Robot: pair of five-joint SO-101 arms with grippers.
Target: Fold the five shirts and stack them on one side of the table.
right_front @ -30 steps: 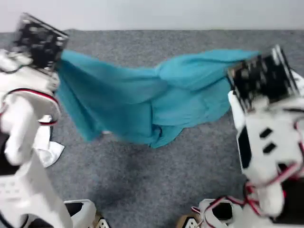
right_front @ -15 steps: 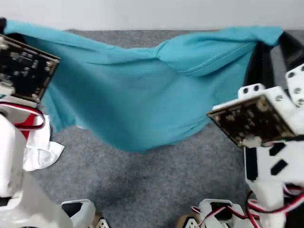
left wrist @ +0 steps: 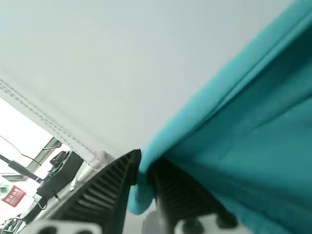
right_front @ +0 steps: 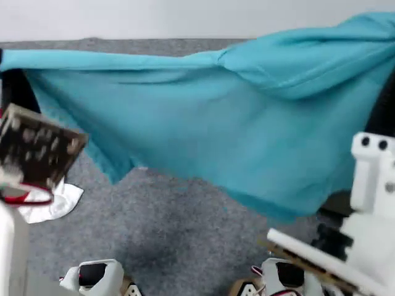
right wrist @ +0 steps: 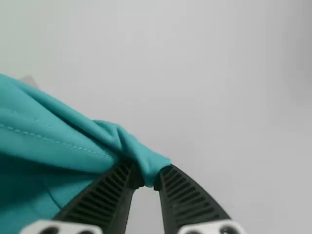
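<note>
A teal shirt point(right_front: 234, 123) hangs spread out above the grey table point(right_front: 185, 240), held up at both top corners. In the left wrist view my left gripper point(left wrist: 143, 171) is shut on one corner of the teal shirt point(left wrist: 234, 141), pointing out about level. My right gripper point(right wrist: 146, 181) is shut on the other bunched corner of the teal shirt point(right wrist: 58, 146). In the high view the shirt's lower edge hangs free above the table, and both arms stand raised at the sides.
A white garment point(right_front: 52, 203) lies crumpled on the table at the left, partly behind the left arm. The arm bases point(right_front: 99, 277) sit at the near edge. Bare grey table surface lies below the hanging shirt.
Both arms have lifted the teal shirt further and pulled it wide; it now hangs stretched, much higher and closer to the camera.
</note>
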